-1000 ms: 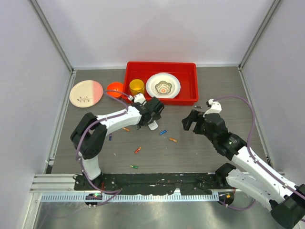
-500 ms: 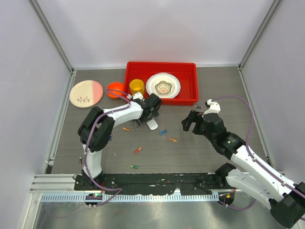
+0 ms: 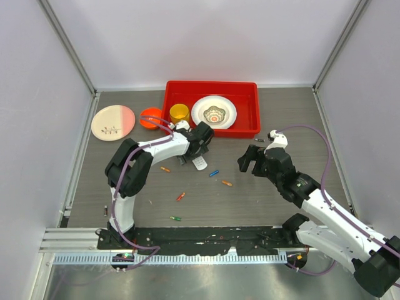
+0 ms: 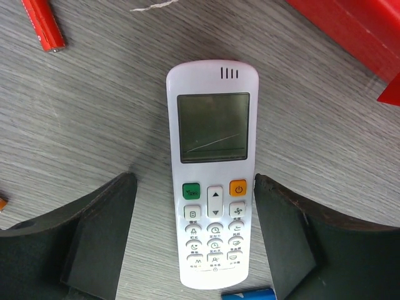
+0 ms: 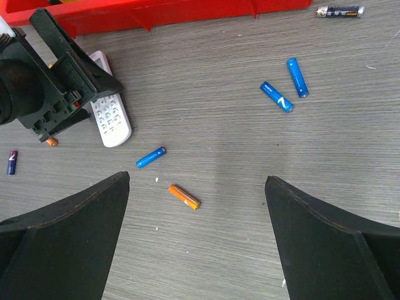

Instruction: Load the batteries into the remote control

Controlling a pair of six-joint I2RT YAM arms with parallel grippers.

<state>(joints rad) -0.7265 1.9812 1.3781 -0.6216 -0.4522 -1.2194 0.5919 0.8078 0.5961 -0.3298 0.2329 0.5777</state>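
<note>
The white remote control lies face up on the table, screen and buttons showing. My left gripper is open; its fingers stand either side of the remote's button end with a gap on one side only. In the top view the remote lies just below the left gripper. My right gripper is open and empty above an orange battery and a blue battery. Two more blue batteries lie further right. The remote shows there half hidden by the left gripper.
A red tray with a yellow cup and a patterned plate stands at the back. An orange bowl and a pink plate lie left. Red and green batteries lie nearer the front; a black one lies by the tray.
The left arm's gripper has moved down over the remote. The remote and the right arm have barely moved.
</note>
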